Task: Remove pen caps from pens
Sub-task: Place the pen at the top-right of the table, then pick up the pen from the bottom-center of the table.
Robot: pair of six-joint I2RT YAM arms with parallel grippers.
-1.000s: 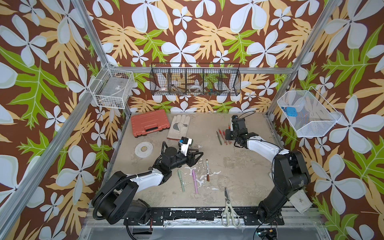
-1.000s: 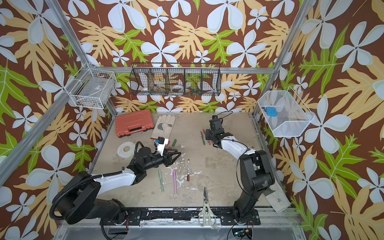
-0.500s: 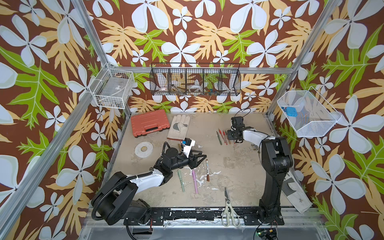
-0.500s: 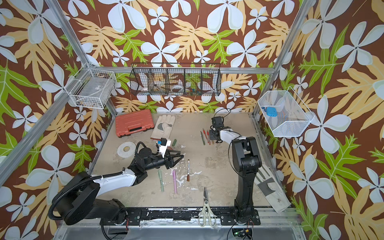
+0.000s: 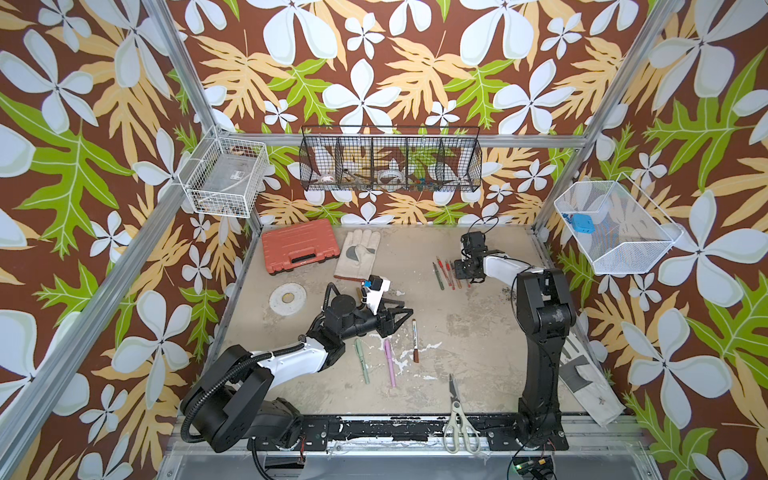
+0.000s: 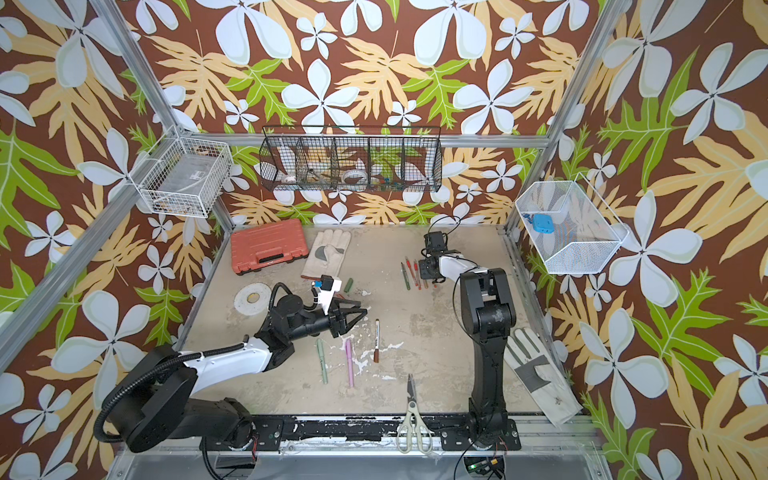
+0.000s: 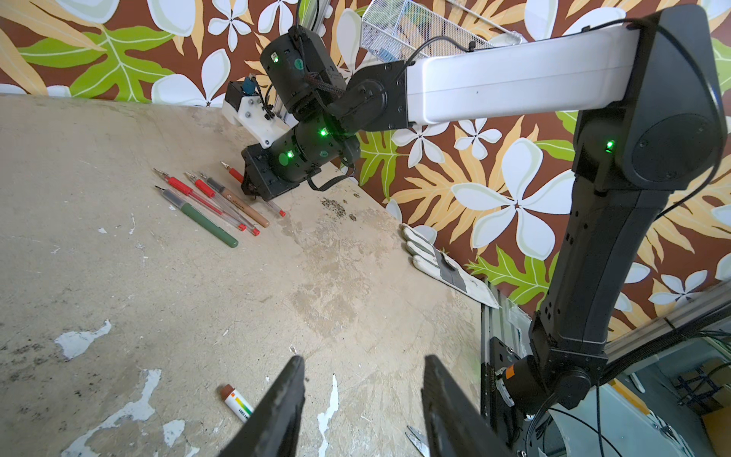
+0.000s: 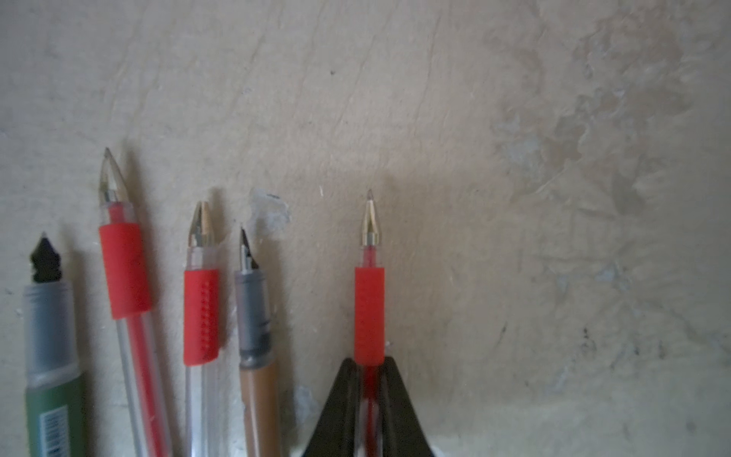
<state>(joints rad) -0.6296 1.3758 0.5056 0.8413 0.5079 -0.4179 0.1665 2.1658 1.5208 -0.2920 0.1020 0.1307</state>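
Three pens lie mid-table in both top views: pale green (image 5: 361, 359), pink (image 5: 389, 361) and white-and-brown (image 5: 415, 340). My left gripper (image 7: 364, 360) hovers open and empty well above the table, beside the brown end of the white-and-brown pen (image 7: 236, 403). At the back right, a row of uncapped pens (image 5: 444, 272) lies with bare tips showing. My right gripper (image 8: 370, 362) is low at that row, its jaws closed against the barrel of a red-and-clear pen (image 8: 369, 312) resting on the table. A dark green cap (image 6: 348, 284) lies near the glove.
A red tool case (image 5: 298, 250) and a glove (image 5: 358, 254) sit at the back left. A tape roll (image 5: 287, 298) lies left of my left arm. Scissors (image 5: 456, 411) lie at the front edge and a second glove (image 6: 540, 384) along the right edge. Wire baskets hang on the walls.
The right arm's elbow has swung upright while its gripper came down to the pen row. My left gripper has shifted slightly right and stayed open.
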